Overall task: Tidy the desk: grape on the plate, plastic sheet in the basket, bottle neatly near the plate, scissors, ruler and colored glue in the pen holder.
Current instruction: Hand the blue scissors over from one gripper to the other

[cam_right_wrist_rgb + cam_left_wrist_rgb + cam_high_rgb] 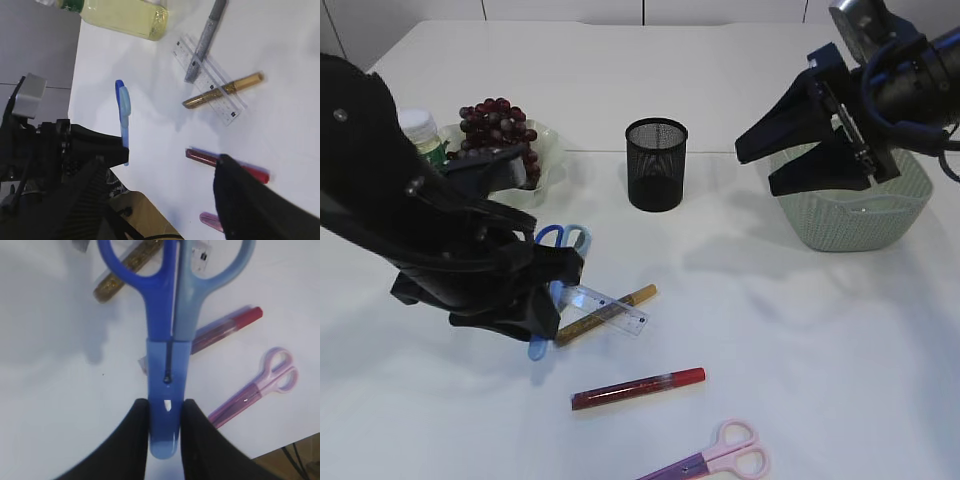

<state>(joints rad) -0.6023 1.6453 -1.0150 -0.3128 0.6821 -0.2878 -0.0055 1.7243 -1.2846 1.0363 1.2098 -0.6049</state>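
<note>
Between the two black fingers (131, 440) of the left gripper (165, 432) sits the sheathed blade end of the blue scissors (167, 340), clamped narrowly, with the two finger loops pointing away from the wrist. Beyond those loops lie the clear ruler (610, 308) and a gold glue pen (610, 313) crossing it, both flat on the white table (800, 350). To the right of the held scissors in the left wrist view lie the red glue pen (225, 330) and, farther out, the pink scissors (260, 385), apart from each other. In the exterior view the red glue pen (638, 388) lies just below the left gripper (545, 300), and the pink scissors (715, 460) rest at the near table edge.

Behind the left arm stands the plate (548, 150) carrying the grape bunch (498, 125); the bottle (423, 135), with a white cap, stands touching or just beside the plate, partly hidden by the arm. The black mesh pen holder (656, 165) stands upright between the two grippers.

The right gripper (790, 150) hangs above the table with its jaws spread wide and nothing between them, just in front of the pale green basket (850, 215). Whether the plastic sheet lies inside the basket cannot be told. In the right wrist view a silver glue pen (205, 40) also crosses the ruler.
</note>
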